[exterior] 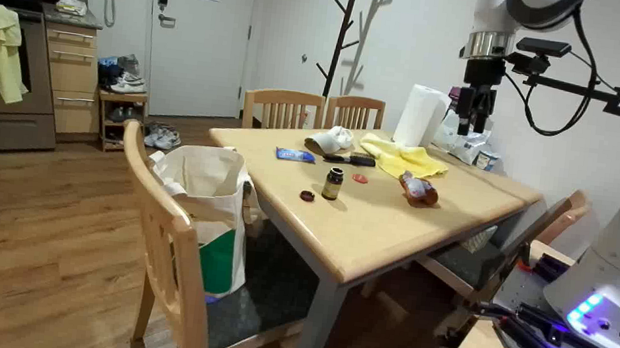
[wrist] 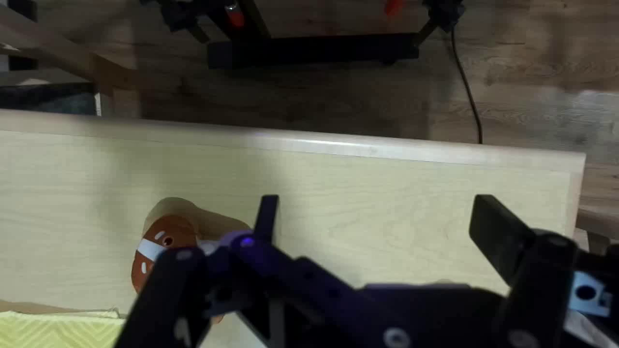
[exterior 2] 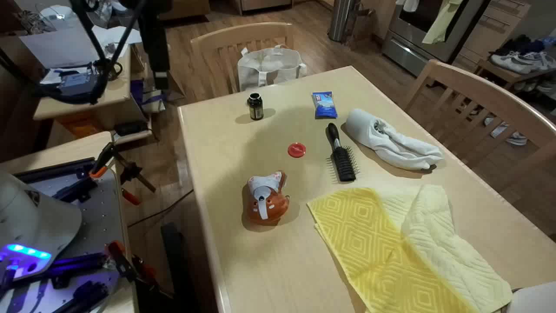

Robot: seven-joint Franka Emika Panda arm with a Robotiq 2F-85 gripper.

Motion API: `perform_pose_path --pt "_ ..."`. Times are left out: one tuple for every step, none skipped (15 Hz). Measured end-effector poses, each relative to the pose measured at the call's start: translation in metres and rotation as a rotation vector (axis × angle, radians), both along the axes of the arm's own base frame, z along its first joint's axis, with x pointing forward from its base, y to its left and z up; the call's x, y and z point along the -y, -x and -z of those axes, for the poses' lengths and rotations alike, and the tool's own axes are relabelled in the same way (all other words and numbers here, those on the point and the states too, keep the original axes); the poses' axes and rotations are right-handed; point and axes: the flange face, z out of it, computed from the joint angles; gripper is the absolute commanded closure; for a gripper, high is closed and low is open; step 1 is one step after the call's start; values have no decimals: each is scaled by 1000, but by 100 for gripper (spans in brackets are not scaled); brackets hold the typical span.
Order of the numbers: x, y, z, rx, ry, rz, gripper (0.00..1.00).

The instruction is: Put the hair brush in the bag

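Hair brush lay on the table, visible in both exterior views, between the yellow cloth and the blue packet, with the pale cap just beside it and the red disc near its other side. I had the gripper raised well above the table, its fingers spread wide and holding nothing. My wrist view showed the table's edge, with the brown figure partly hidden behind the gripper. In an exterior view, the bag stood upright on the chair beside the table, mouth open upward.
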Motion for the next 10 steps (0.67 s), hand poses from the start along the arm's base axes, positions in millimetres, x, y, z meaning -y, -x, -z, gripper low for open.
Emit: perform_pose_path --pt "0 0 0 0 0 0 0" --pt "0 0 0 0 0 0 0" --pt "0 -2 0 11 -2 -9 0" --pt "-1 -6 -1 37 -1 -26 0" --pt "-3 -13 0 72 7 -56 0" --pt "-5 -21 2 103 19 -87 0" --pt "-9 -31 4 136 23 -119 0" --pt "-13 -42 8 163 22 -161 0" --pt "-17 -54 13 179 24 -212 0" --pt "-22 -66 20 181 24 -262 0"
